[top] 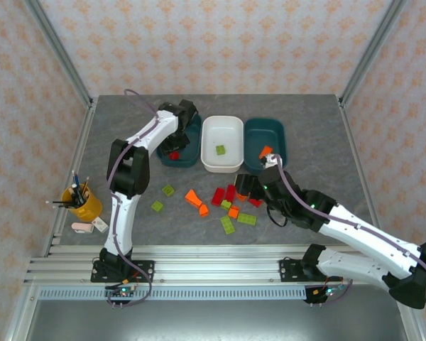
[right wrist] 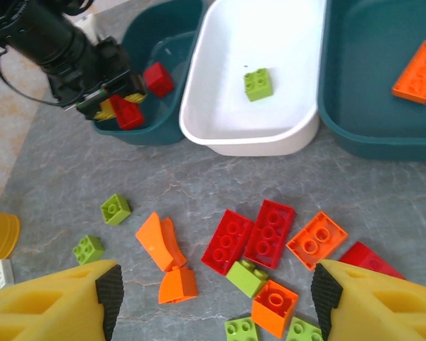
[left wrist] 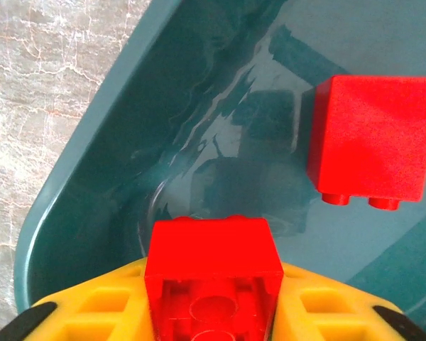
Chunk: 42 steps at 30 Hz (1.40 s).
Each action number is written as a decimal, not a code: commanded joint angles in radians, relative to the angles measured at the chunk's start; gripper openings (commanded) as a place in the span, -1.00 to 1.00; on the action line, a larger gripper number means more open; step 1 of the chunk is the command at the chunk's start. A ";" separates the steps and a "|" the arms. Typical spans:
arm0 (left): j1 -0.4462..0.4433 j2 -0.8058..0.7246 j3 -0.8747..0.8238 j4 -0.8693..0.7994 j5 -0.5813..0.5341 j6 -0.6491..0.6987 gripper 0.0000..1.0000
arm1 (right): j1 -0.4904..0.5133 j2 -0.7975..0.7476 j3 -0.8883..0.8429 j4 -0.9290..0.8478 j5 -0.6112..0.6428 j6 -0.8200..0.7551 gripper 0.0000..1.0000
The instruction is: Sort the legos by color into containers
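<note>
The left pincer (left wrist: 213, 305) is clamped on a red lego (left wrist: 213, 259) over the left teal tub (left wrist: 78, 177), where a second red lego (left wrist: 373, 138) lies on the bottom. The right pincer (right wrist: 216, 288) hangs with its fingers apart above the loose legos (right wrist: 270, 233), red, orange and green, scattered on the surface (right wrist: 71, 177) near the white tub (right wrist: 220, 135).

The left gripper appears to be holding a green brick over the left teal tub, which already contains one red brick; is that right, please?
Not quite. The left wrist view shows the held brick is red, not green. The left gripper is holding it over the left teal tub, which already contains one red brick.
</note>
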 commanded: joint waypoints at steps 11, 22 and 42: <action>-0.017 -0.108 0.072 -0.057 0.002 0.013 0.28 | -0.066 0.061 -0.017 -0.126 -0.032 0.355 0.47; -0.122 -0.522 -0.095 0.091 0.052 0.069 0.47 | -0.179 0.256 0.005 -0.376 -0.343 0.873 0.29; -0.441 -1.198 -0.830 0.241 0.002 0.002 0.52 | -0.181 0.518 -0.092 -0.083 -0.493 1.365 0.51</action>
